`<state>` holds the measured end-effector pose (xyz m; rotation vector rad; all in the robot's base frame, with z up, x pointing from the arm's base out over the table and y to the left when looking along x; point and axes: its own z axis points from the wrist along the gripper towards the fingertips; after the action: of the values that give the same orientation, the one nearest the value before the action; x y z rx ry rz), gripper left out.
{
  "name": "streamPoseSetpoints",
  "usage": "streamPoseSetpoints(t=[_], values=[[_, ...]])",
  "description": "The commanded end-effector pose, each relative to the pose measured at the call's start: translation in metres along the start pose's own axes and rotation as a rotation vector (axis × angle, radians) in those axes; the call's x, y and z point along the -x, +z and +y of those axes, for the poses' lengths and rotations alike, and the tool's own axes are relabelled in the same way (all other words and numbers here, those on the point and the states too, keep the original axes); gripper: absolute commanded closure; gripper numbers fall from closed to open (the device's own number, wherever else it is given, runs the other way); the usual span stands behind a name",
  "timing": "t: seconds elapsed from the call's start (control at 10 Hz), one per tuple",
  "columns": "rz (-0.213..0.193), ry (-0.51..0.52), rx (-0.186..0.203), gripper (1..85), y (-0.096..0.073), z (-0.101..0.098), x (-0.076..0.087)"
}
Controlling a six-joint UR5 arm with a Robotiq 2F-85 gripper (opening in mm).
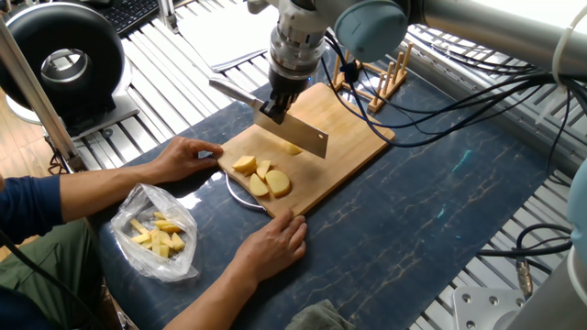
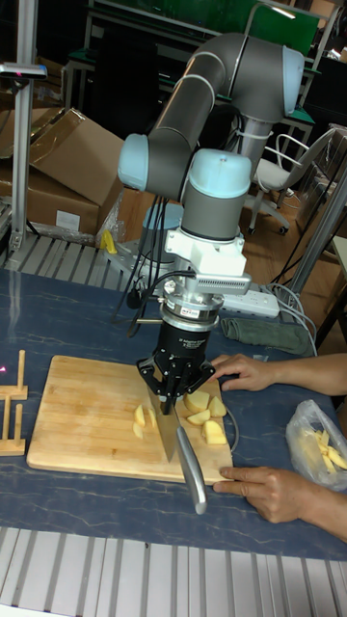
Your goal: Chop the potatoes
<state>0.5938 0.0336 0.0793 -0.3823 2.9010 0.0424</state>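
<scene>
The tool (image 1: 272, 108) is pinching a knife (image 1: 295, 135) above the cutting board (image 1: 353, 137). One potato piece (image 1: 293, 148) sits right under the blade; more potatoes (image 1: 261, 176) lie near the board's front edge. I think it should push straight down, away from the hands (image 1: 188, 158) holding the board.

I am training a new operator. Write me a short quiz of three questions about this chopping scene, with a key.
1. True or false: the gripper holds a steel knife.
2. Where do the pale yellow peeled potato pieces lie? A) on the wooden cutting board B) on the dark blue table cover C) in the clear plastic bag
3. How many human hands touch the board's edge?

Key: 1 true. 2 A and C. 3 two, the far hand and the near hand.
</scene>
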Motion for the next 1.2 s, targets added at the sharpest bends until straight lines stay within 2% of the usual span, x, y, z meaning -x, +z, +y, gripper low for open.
streamPoseSetpoints(t=[0.0, 0.8, 1.1], values=[[-0.005, 0.009, 0.009, 84.7, -0.001, 0.000, 0.002], [-0.016, 0.016, 0.007, 84.7, 0.006, 0.001, 0.001], [-0.032, 0.011, 0.007, 84.7, 0.012, -0.002, 0.000]])
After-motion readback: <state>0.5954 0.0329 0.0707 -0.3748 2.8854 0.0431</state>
